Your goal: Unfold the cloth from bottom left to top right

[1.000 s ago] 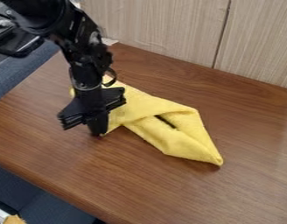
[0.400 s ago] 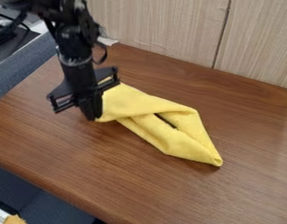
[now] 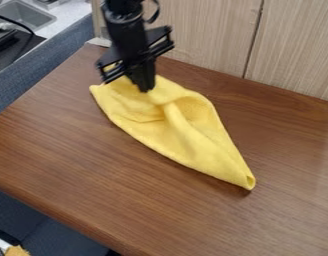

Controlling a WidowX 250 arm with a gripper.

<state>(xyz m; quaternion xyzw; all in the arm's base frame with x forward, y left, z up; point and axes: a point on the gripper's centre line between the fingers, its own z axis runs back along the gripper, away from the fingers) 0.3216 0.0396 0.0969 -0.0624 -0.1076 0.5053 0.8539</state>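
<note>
The gripper point(image 3: 146, 89) hangs over the upper part of the yellow cloth point(image 3: 183, 132), its two fingers together and shut on a bit of the fabric. From a wide upper left end, the cloth runs down to a narrow point at the lower right. A raised fold crosses its middle near the right side, and its left corner lies flat. The fabric right behind the fingers is partly hidden.
Wood-patterned wall panels point(image 3: 200, 35) stand along the table's back edge, close behind the gripper. The brown table point(image 3: 73, 165) has its front edge at the lower left. A grey sink point(image 3: 26, 15) is beyond, upper left.
From the cloth's lower left side, the gripper has moved up and to the right, drawing fabric with it. The cloth's upper left part has spread wider, while its lower right point has stayed in place.
</note>
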